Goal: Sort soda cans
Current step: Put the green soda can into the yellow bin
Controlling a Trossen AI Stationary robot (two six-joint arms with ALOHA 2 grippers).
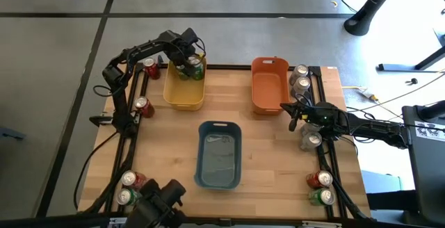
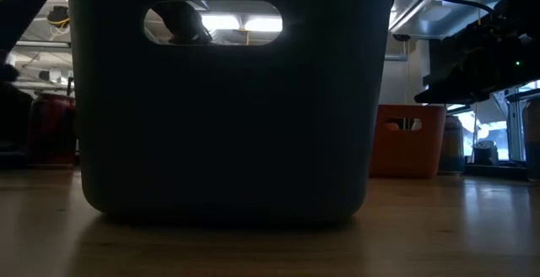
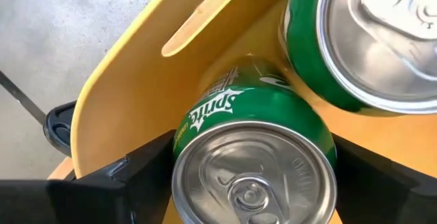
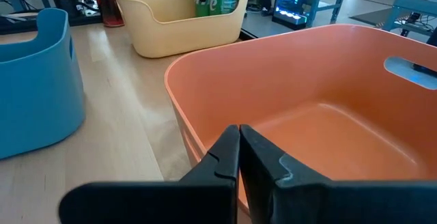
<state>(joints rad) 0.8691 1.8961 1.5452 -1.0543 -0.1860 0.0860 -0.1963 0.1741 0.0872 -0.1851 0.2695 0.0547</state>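
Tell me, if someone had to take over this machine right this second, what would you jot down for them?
Left gripper: inside the yellow bin at its far end, fingers either side of a green can; a second green can lies beside it.
Right gripper: shut, empty, by the orange bin, which has nothing in it.
Blue bin: no cans visible in it.
Done: two green cans in yellow.
Left: about ten cans along the table edges, including two red ones by the left arm, silver ones far right, and mixed pairs at both near corners.
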